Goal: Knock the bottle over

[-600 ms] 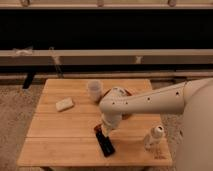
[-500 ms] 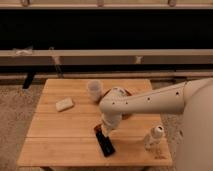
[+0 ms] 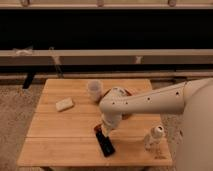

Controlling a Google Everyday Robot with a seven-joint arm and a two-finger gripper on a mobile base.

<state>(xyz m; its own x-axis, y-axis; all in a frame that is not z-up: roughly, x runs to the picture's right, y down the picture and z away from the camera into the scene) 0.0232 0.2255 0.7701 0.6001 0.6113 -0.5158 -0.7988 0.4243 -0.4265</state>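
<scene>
The bottle (image 3: 153, 138), small, pale and translucent with a white round cap, stands upright near the front right corner of the wooden table (image 3: 60, 135). My white arm reaches in from the right and bends down to the gripper (image 3: 104, 141), a white shape low over the table's front middle. The gripper is well left of the bottle and apart from it. A wider capless whitish cup (image 3: 94, 90) stands upright at the back middle of the table, behind the arm.
A pale flat block (image 3: 64, 104) lies on the table's left part. A reddish-brown object (image 3: 128, 93) shows partly behind my arm at the back right. A dark wall with rails runs behind the table. The floor around is carpet.
</scene>
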